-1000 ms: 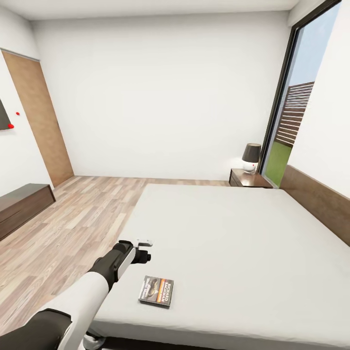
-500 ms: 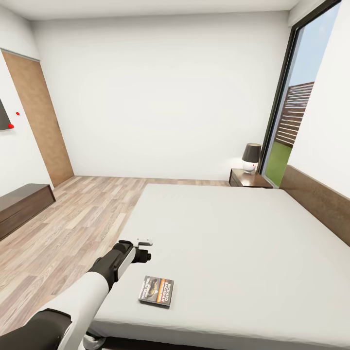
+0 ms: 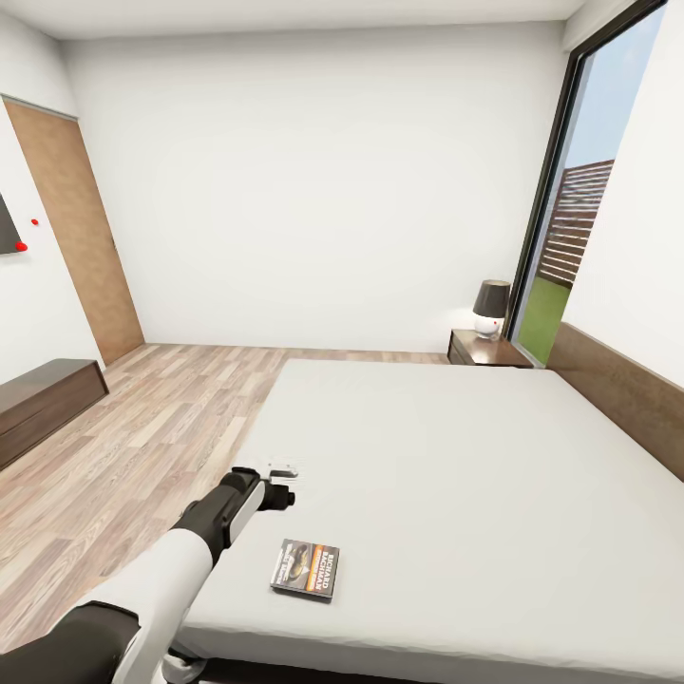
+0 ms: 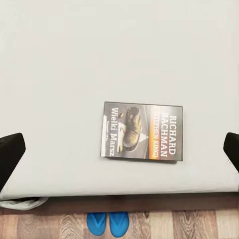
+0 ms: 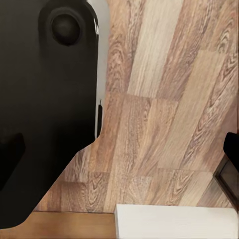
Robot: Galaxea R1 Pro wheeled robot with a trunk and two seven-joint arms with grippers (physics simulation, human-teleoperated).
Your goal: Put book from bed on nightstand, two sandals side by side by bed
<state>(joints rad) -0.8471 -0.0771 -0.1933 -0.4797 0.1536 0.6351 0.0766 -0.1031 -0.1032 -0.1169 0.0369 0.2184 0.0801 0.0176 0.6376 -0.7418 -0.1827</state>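
Book on bed, sandals seemingly cropped

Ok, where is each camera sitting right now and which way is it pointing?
Head: up on the robot, looking forward and down over the bed; left arm shows.
Left wrist: above the mattress, facing down at the book and sandals; fingertips at the edges.
Right wrist: facing the floor.
Head and left wrist share the book.
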